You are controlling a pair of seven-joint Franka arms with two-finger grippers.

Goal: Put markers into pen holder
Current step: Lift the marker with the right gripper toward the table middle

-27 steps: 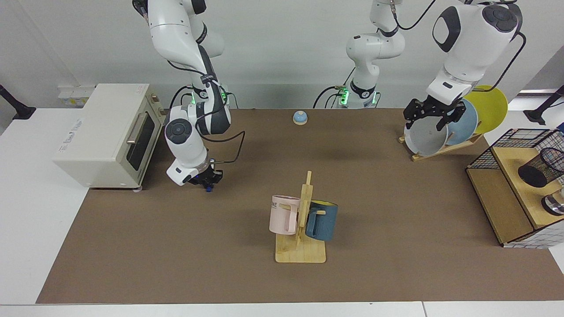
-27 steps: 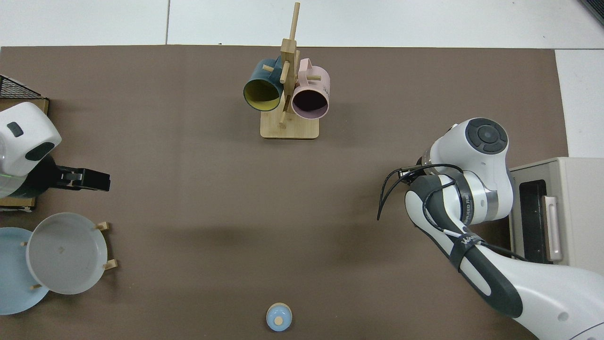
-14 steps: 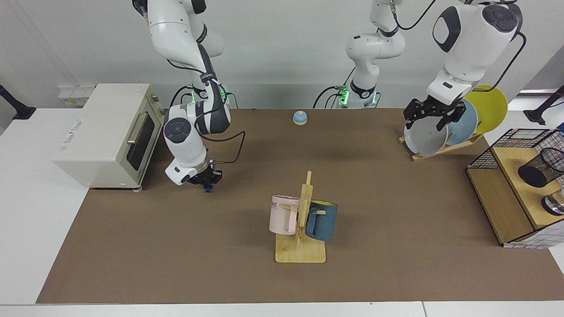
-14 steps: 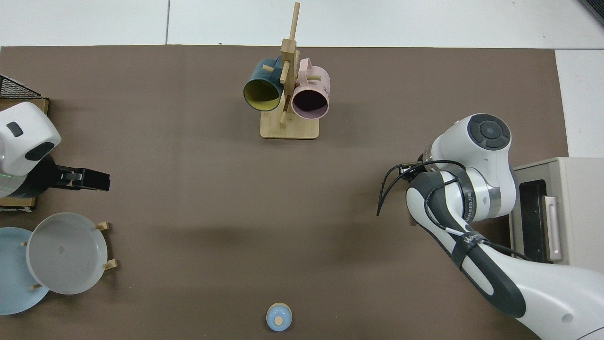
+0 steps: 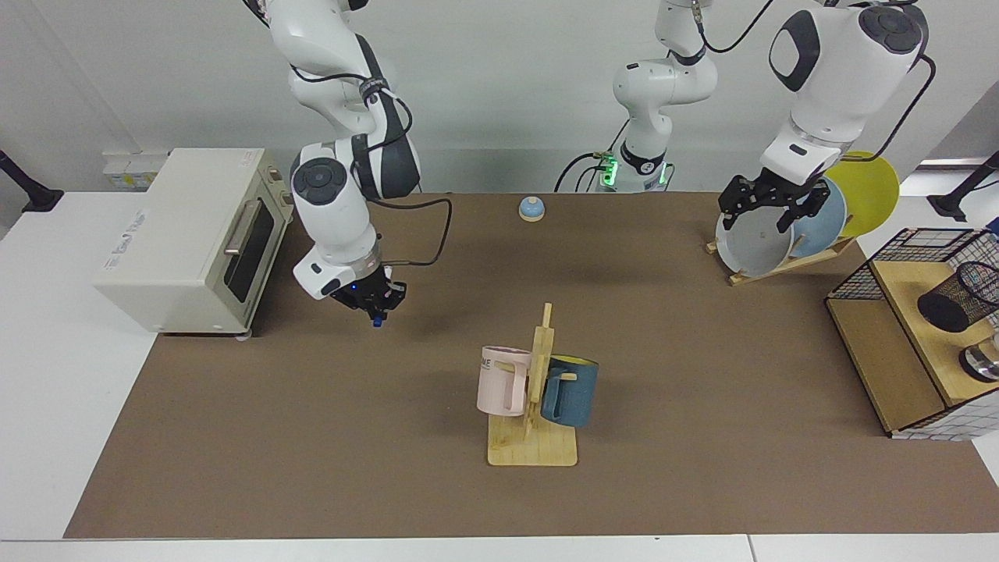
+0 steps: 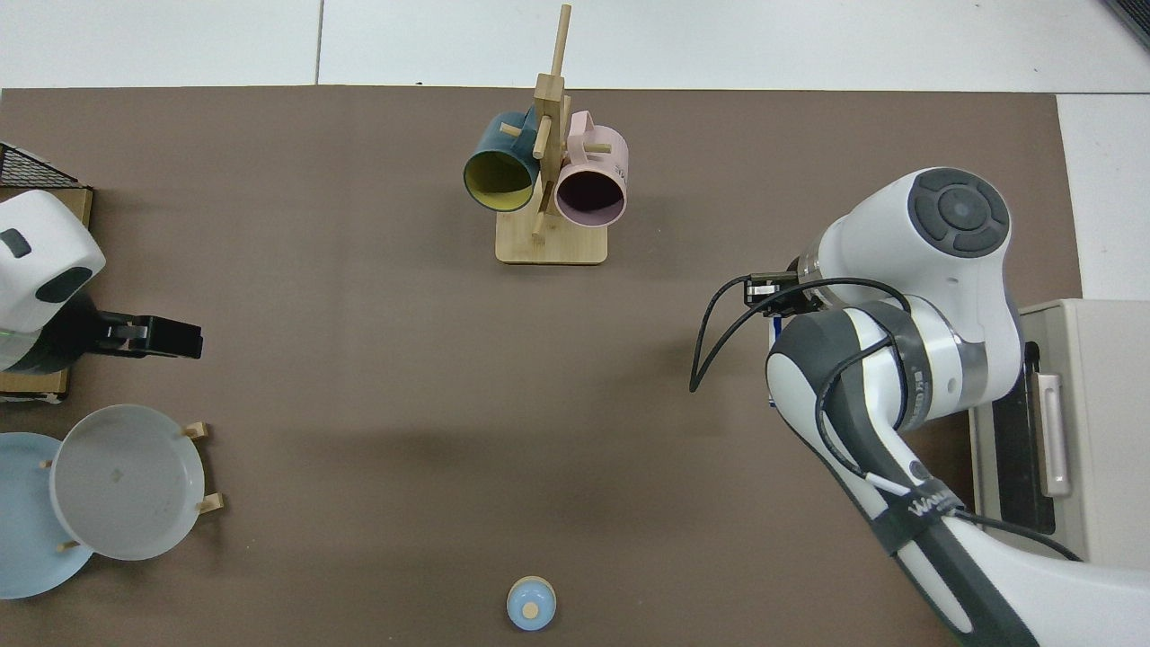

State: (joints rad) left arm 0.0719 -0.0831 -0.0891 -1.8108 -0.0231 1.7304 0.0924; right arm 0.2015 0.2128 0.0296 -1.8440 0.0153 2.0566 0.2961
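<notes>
My right gripper [image 5: 375,304] hangs a little above the mat, just right of the toaster oven, shut on the marker [image 5: 377,321]. Only the marker's blue end shows, poking out below the fingers. In the top view this gripper is hidden under the arm's own wrist. The pen holder [image 5: 954,294], a black mesh cup, lies tilted on the wooden shelf at the far right. It is out of the top view. My left gripper [image 5: 766,209] waits open above the grey plate, and the top view shows it as a dark block [image 6: 171,340].
A toaster oven [image 5: 195,234] stands at the left. A wooden mug rack [image 5: 535,437] with a pink and a blue mug is at the centre front. A plate rack [image 5: 784,264], a wire basket [image 5: 909,250], a shiny metal object [image 5: 982,363] and a small blue bell [image 5: 531,208] are also there.
My right arm has risen but stayed near the toaster oven, carrying the marker. The left arm has barely moved.
</notes>
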